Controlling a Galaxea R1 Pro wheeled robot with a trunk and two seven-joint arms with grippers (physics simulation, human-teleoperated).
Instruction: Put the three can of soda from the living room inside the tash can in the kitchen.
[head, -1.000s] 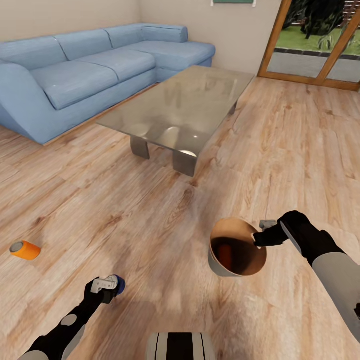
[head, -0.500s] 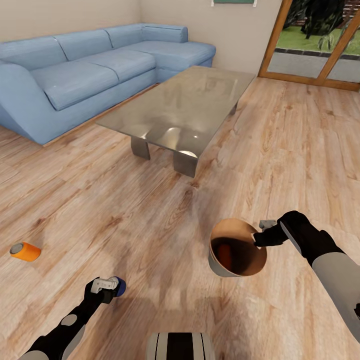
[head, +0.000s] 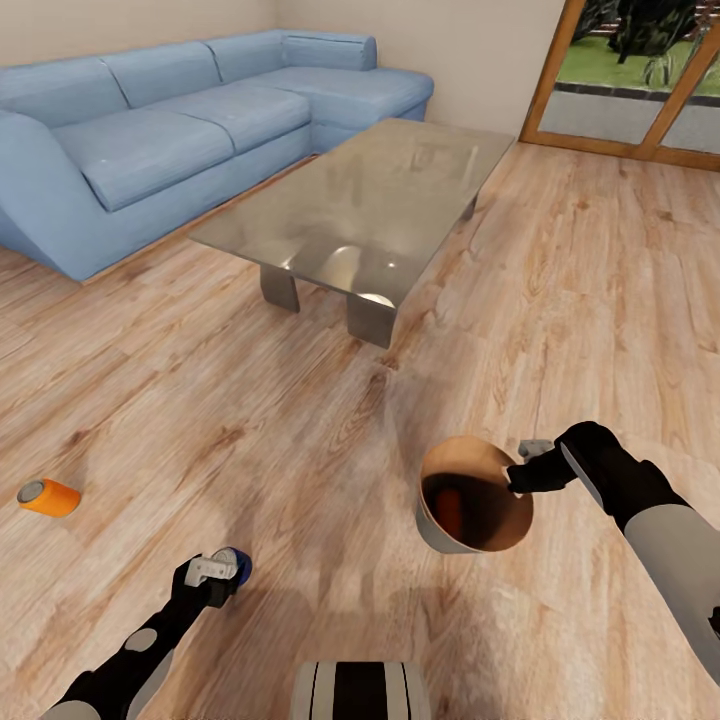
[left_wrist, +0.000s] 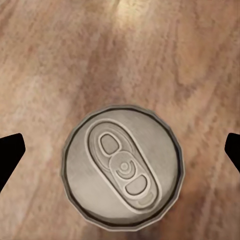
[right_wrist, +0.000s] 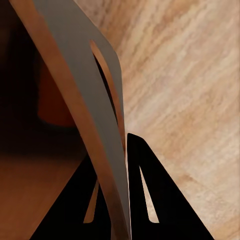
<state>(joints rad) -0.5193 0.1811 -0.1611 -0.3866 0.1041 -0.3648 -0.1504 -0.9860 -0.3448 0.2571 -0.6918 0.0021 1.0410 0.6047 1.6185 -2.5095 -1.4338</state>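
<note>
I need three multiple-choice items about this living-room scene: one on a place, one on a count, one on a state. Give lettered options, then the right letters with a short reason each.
1. Where does the loose orange can stand?
A. on the glass table
B. on the wooden floor
C. on the sofa

2. How many soda cans show in the head view?
A. one
B. three
C. five

3. What is the right gripper doing?
A. clamping the rim of the bin
B. hanging open over the sofa
C. holding a can

Answers:
1 B: it stands upright on the floor.
2 B: one on the floor, one orange can inside the bin, and the blue can at the left gripper.
3 A: its jaws pinch the bin wall.
</note>
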